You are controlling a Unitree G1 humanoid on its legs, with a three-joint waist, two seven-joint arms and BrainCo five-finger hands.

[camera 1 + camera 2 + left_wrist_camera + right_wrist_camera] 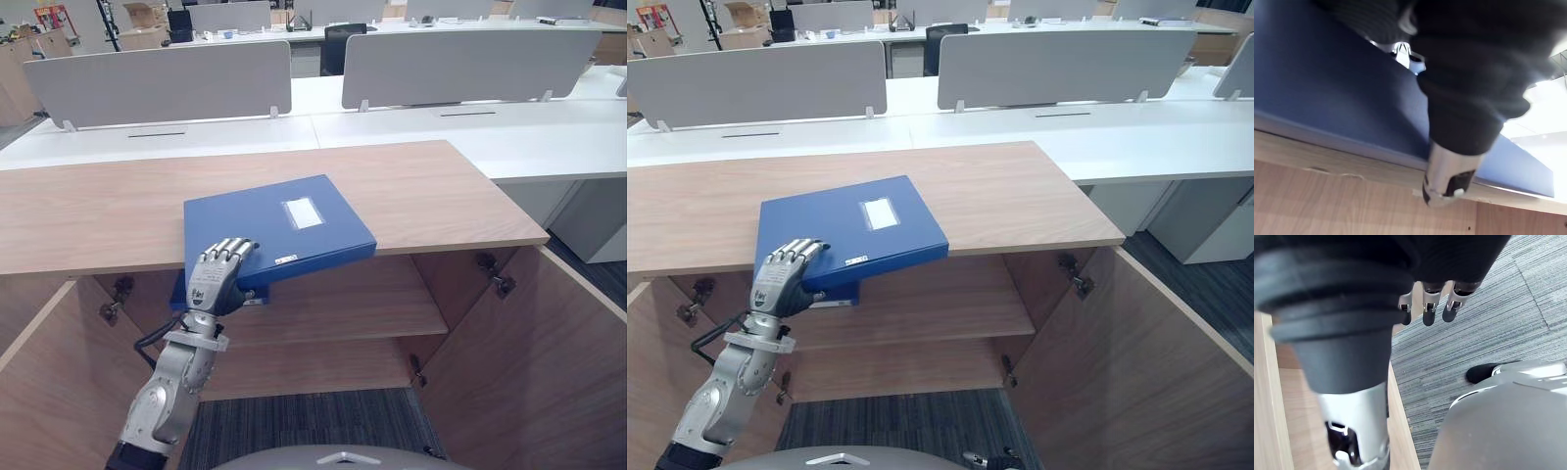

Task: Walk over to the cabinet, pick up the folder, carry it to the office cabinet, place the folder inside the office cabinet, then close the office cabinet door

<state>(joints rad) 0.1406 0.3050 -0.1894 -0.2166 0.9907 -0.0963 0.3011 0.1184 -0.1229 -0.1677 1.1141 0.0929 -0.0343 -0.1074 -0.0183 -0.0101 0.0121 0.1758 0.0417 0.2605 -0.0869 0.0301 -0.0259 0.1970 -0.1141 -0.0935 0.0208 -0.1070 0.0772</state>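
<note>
There are two blue folders [274, 220], one wooden cabinet [98, 206] with two doors, and one shelf [343, 304] inside it. Both doors are swung open, the left door [49, 392] and the right door [529, 362].

The upper folder is flat and dark blue. It has one white label [303, 212] on its top, past the fingertips. A small white tag sits on its thin front side, just beside the fingers. The folder lies on the cabinet top, and its near corner sticks out over the front edge.

The left hand [211, 279] holds that corner. Its fingers [230, 250] are bent over the top of the folder and its thumb [1444, 181] is under it, so the corner is pinched between them. The shelf is below the fingers, inside the cabinet.

The right hand [1425, 308] hangs over the grey carpet [1488, 323]. Its fingers are loose and hold nothing.

Far past the left fingers are white desks [549, 137] with two grey screens [162, 83] standing on them.
</note>
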